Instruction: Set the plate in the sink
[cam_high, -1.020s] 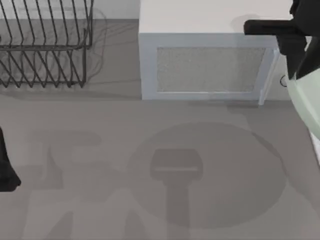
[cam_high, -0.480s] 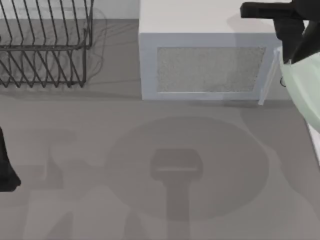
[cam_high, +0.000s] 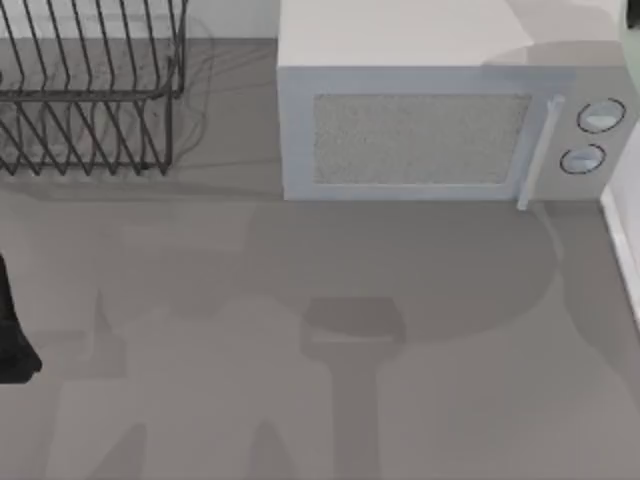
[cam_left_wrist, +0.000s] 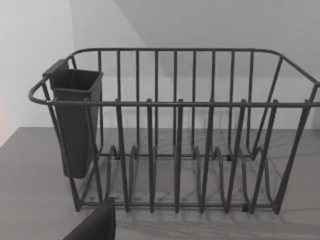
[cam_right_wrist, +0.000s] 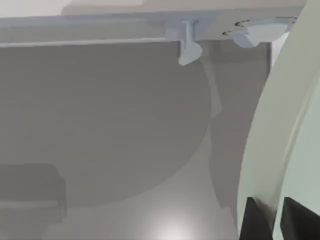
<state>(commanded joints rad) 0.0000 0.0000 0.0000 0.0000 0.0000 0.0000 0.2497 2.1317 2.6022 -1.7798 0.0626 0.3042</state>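
Observation:
The pale mint-green plate (cam_right_wrist: 285, 145) stands nearly on edge in the right wrist view. My right gripper (cam_right_wrist: 275, 222) is shut on its rim, one dark finger (cam_right_wrist: 255, 222) on each face. The plate hangs above the grey table, near the microwave's knob end. Its big round shadow (cam_high: 420, 280) lies on the table in front of the microwave in the top view. My left arm (cam_high: 12, 335) is parked at the table's left edge. A white strip (cam_high: 625, 240) runs along the table's right side; I cannot tell whether it is the sink's rim.
A white microwave (cam_high: 420, 130) with a door handle (cam_high: 535, 150) and two knobs stands at the back right. A dark wire dish rack (cam_high: 85, 90) with a cutlery cup (cam_left_wrist: 75, 120) stands at the back left, straight ahead of the left wrist.
The right arm and the plate have left the top view past its upper right corner, uncovering the microwave's knobs. The round shadow slid back and to the right. The left arm stayed still.

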